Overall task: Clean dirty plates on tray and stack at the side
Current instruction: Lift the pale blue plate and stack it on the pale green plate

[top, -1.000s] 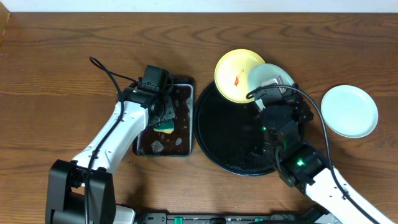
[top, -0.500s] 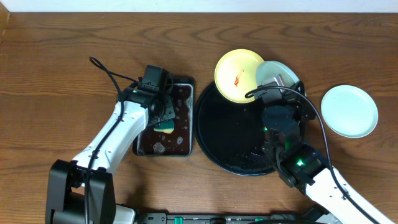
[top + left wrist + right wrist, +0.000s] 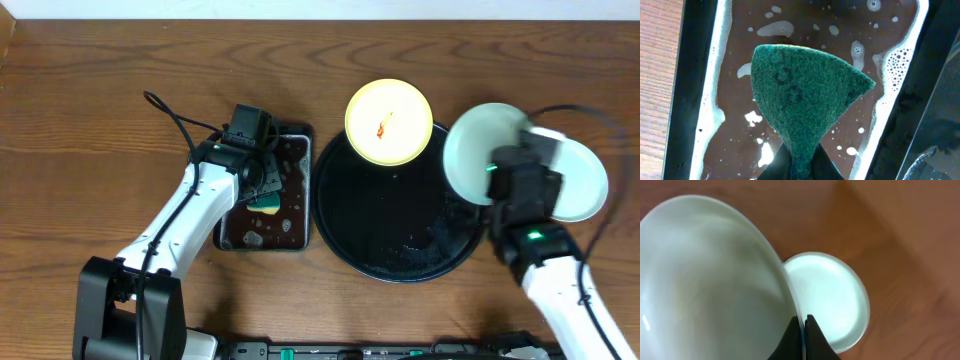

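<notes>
Overhead, we see a brown wooden counter (image 3: 90, 90) filling the view, carrying the round black tray (image 3: 380, 235) with the yellow plate (image 3: 388, 122) at its far rim and a smaller rectangular tray (image 3: 298, 235) of sudsy water to its left. The right gripper (image 3: 802, 325) has its jaws pinched on the rim of a tilted pale plate (image 3: 470, 155), partly above a second pale plate (image 3: 590, 185) lying on the counter right of the round tray. The left gripper (image 3: 801, 162) has its jaws clamped on a green sponge (image 3: 805, 95) over the suds.

A brown wooden table (image 3: 90, 90) fills the view. Left of centre lies a rectangular black tray (image 3: 290, 228) of foamy water. Just right of it sits a large round black tray (image 3: 380, 220). Far right, a pale blue-white plate (image 3: 588, 195) rests on the wood.
</notes>
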